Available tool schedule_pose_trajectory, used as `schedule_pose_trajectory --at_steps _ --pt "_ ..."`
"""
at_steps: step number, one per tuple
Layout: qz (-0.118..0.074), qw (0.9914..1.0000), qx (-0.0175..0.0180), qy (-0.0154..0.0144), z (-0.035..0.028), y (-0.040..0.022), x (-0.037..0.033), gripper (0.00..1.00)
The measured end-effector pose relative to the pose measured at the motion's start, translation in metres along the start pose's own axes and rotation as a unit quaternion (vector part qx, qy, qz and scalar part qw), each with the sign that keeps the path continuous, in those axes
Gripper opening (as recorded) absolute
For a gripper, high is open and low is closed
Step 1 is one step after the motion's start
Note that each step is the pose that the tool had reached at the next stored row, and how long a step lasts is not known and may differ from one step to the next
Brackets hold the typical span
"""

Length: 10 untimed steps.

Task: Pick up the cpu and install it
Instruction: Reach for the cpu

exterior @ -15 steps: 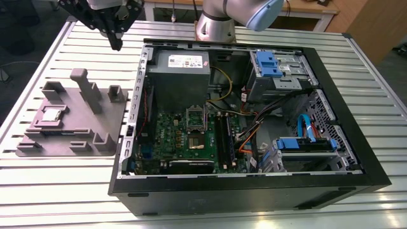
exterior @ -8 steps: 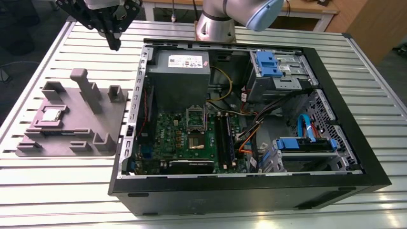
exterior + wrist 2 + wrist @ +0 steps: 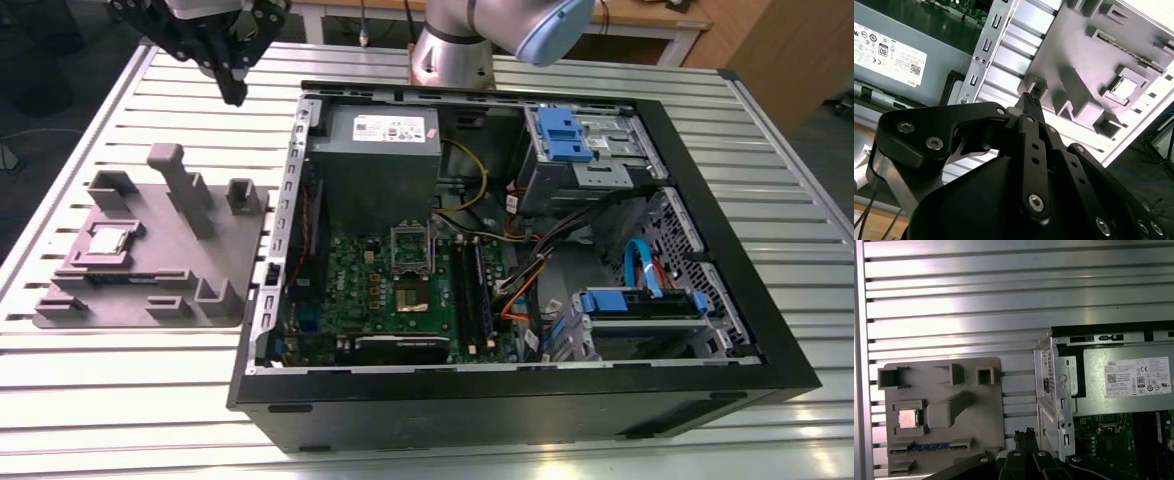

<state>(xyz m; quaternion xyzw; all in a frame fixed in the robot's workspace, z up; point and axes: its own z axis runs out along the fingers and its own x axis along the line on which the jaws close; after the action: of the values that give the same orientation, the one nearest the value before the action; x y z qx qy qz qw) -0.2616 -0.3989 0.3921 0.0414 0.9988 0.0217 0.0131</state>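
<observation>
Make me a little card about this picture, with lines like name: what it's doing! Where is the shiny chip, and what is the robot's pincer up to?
cpu: lying flat in a square pocket of the grey plate
pincer: shut, holding nothing, up in the air over the table, apart from the cpu
computer case: open, lying beside the grey plate
motherboard: green, inside the computer case
work so far: cpu not yet picked up
</observation>
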Motion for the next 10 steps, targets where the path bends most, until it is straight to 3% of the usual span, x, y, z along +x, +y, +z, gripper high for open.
schedule_pose_trajectory --at_steps 10 --pt "0.000 1.00000 0.0000 0.0000 -0.0004 -0.0012 0.0150 0.10"
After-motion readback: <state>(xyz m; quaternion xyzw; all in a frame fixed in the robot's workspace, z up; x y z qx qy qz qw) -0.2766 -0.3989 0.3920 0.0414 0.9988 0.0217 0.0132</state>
